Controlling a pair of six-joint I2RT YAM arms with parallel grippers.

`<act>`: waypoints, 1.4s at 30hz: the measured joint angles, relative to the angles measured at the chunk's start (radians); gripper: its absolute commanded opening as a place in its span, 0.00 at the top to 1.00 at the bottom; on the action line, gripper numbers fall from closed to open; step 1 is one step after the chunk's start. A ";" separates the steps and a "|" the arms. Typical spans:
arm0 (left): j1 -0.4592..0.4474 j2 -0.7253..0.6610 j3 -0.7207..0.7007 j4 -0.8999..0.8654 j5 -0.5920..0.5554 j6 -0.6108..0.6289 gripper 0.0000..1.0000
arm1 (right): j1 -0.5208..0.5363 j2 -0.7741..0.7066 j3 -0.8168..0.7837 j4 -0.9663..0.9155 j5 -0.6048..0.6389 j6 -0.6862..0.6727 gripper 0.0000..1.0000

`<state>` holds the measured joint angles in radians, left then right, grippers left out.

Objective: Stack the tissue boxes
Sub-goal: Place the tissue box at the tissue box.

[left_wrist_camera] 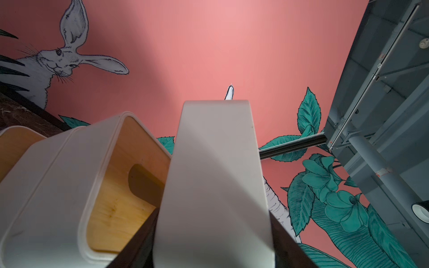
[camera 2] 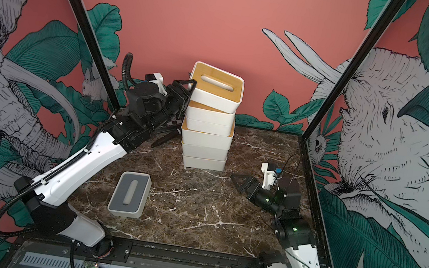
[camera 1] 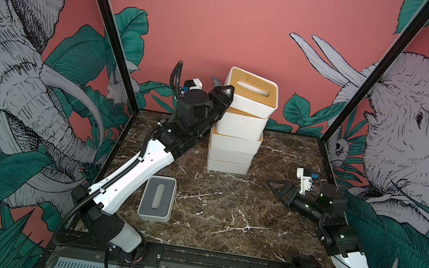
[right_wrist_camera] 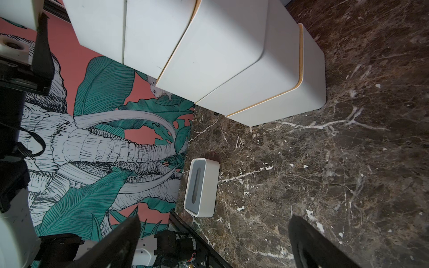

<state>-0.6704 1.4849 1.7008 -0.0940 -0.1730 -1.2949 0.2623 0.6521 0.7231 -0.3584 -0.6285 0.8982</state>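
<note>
A stack of several white tissue boxes (camera 1: pixel 235 143) (camera 2: pixel 206 139) stands at the back middle of the marble table. The top box (camera 1: pixel 251 92) (camera 2: pixel 216 87) has a bamboo lid and sits tilted on the stack. My left gripper (camera 1: pixel 226 96) (camera 2: pixel 189 90) (left_wrist_camera: pixel 213 220) is shut around its left end. The bamboo lid of the box below (left_wrist_camera: pixel 116 185) shows beside it. A grey-lidded tissue box (camera 1: pixel 157 198) (camera 2: pixel 130 194) (right_wrist_camera: pixel 200 186) lies alone at the front left. My right gripper (camera 1: pixel 271 186) (camera 2: pixel 235 179) (right_wrist_camera: pixel 213 222) hovers open and empty at the right.
A black pen (camera 2: pixel 165 139) lies on the table behind my left arm, left of the stack. Black frame posts (camera 1: pixel 127 90) (camera 1: pixel 332 129) stand at the table's back corners, with patterned walls on all sides. My left arm (camera 1: pixel 132 174) slants across the left part of the table.
</note>
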 measured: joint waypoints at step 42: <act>0.039 0.005 0.006 -0.105 0.028 0.013 0.08 | 0.019 0.016 -0.010 -0.008 0.019 0.013 0.01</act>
<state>-0.6312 1.4899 1.7073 -0.1986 -0.1452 -1.2823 0.2817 0.6682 0.7132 -0.3668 -0.6094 0.9115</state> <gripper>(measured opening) 0.917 0.992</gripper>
